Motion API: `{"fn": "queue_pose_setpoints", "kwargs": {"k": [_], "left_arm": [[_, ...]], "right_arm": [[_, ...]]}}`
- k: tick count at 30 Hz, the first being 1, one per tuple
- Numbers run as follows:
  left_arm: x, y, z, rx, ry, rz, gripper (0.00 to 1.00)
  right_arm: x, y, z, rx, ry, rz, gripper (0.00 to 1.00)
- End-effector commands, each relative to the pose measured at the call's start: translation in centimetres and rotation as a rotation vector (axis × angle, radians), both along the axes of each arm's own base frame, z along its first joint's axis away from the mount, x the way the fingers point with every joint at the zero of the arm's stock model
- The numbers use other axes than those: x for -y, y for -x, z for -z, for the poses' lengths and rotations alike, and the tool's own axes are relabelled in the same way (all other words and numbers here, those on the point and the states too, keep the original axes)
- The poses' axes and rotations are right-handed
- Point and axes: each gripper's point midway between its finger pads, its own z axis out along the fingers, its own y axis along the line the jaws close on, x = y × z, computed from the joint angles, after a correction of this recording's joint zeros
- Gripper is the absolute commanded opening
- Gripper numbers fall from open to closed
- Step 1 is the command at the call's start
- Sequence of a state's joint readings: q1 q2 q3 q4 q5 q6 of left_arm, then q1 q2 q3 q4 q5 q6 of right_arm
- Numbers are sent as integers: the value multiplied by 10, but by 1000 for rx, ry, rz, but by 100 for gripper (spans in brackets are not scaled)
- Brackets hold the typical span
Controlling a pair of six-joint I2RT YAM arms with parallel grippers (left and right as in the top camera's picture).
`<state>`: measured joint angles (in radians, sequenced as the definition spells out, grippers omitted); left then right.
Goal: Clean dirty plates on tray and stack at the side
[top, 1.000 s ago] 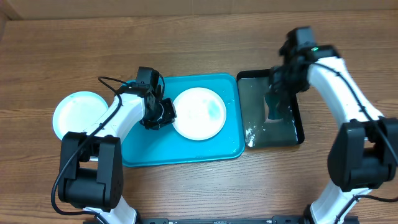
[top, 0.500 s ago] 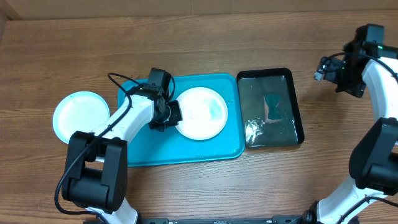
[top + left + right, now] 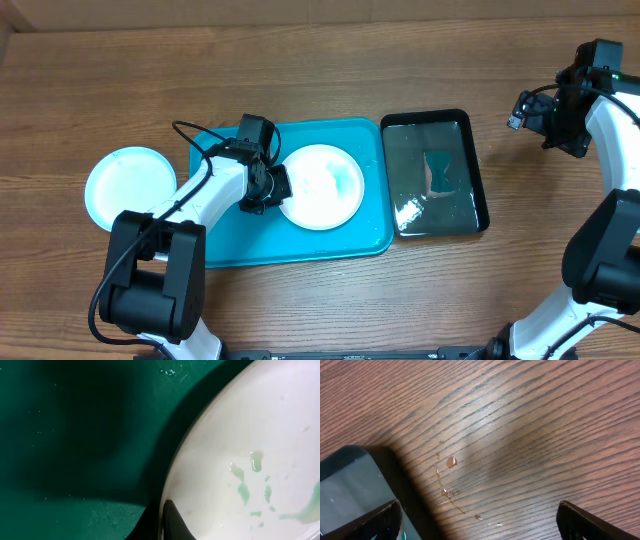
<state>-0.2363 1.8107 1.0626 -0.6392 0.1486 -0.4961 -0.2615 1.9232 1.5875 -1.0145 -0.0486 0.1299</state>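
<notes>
A white plate [image 3: 322, 185] with green smears [image 3: 245, 485] lies in the turquoise tray [image 3: 230, 240]. My left gripper [image 3: 268, 186] is at the plate's left rim. In the left wrist view [image 3: 161, 522] its two dark fingers are pinched on the edge of the plate [image 3: 240, 450], one over the rim and one under it. A pale plate [image 3: 125, 185] rests on the table left of the tray. My right gripper [image 3: 535, 115] hovers over bare wood right of the black tray, fingers wide apart [image 3: 479, 515] and empty.
The narrow black tray [image 3: 478, 170] right of the turquoise one holds water and a dark piece. Its corner [image 3: 350, 480] shows in the right wrist view, with water drops [image 3: 451, 461] on the wood beside it.
My right arm left the black tray, swung out to the far right and opened wide. My left gripper stayed almost in place and closed on the plate's rim.
</notes>
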Motion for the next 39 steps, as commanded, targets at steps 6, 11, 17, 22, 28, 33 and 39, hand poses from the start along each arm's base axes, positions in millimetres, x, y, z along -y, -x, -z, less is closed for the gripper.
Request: {"fn": "queue_pose_setpoints", "kwargs": {"k": [6,11,17,22,28,33,39], "left_arm": [[20,0,-3,10,141,63,4],[21,-8,-12,38,202,100,4],[14,-20,-26,60,225,104,4],[15,-27,-38,77,218,139,4],[18,-44,-65,119,222,148,4],[25,-57,-84,163,207,168,4],[26,-70,-97,220,97,184,4]], "right_arm": [[1,-4,-8,31,3,2,100],[1,-4,-8,31,3,2,100],[1,-4,-8,31,3,2,100],[1,-4,-8,31,3,2,100],[1,-4,-8,31,3,2,100],[1,-4,-8,31,3,2,100],[1,-4,-8,31,3,2,100]]}}
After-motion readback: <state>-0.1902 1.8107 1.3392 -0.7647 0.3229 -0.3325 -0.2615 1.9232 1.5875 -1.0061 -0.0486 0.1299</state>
